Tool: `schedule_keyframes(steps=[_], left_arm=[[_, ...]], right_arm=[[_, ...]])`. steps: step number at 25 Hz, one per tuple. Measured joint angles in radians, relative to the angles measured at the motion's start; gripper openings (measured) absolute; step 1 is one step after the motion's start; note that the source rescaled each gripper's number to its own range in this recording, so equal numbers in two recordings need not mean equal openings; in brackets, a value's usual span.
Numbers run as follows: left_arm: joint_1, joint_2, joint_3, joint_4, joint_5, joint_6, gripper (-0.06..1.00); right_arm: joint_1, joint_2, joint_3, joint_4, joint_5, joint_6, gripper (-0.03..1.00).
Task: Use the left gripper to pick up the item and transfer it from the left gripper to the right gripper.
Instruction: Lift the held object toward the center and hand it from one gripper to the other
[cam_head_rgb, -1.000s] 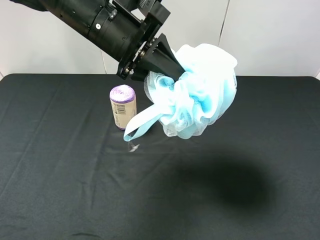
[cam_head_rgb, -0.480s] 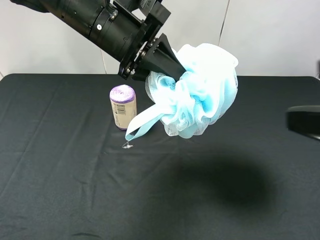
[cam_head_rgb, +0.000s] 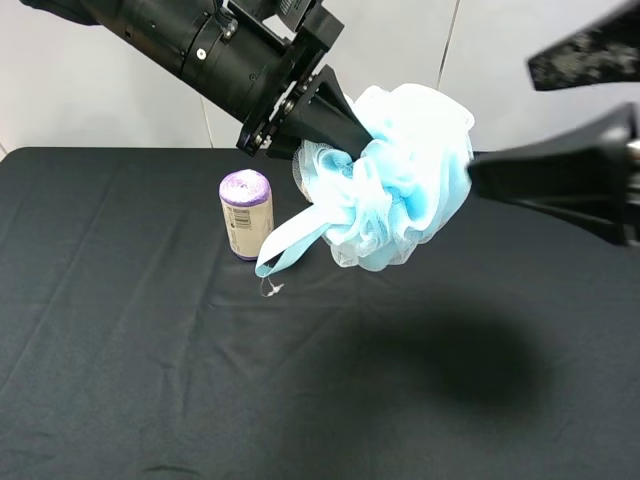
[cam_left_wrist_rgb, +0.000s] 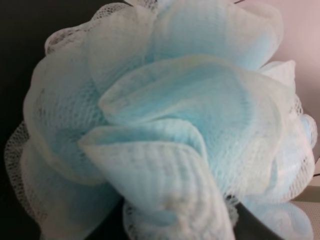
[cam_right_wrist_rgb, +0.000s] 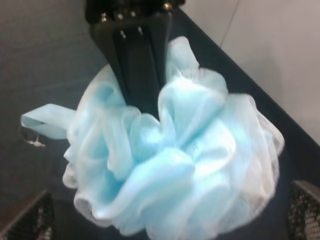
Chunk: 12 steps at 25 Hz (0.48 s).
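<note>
Above the table (cam_head_rgb: 120, 380), the left tool (cam_head_rgb: 350, 132) is clamped on the bath pouf (cam_head_rgb: 405, 180) and holds it in the air, its black fingers buried in the blue and white mesh. A loop (cam_head_rgb: 290, 245) hangs from the pouf, down toward a purple-topped roll (cam_head_rgb: 246, 213) standing upright on the table. On the right, the right tool (cam_head_rgb: 500, 122) is spread wide, both fingers pointing at the pouf. One tip is just beside the mesh; whether it touches cannot be told.
</note>
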<state>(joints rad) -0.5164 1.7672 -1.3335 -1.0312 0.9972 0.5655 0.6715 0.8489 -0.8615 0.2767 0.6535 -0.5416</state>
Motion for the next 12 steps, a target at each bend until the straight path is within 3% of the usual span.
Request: schedule_keyframes(steps=[12], left_arm=[[0.0,0.0,0.0,0.0,-0.012,0.0,0.08]], right_arm=[[0.048,0.219,-0.006,-0.12,-0.126,0.022,1.0]])
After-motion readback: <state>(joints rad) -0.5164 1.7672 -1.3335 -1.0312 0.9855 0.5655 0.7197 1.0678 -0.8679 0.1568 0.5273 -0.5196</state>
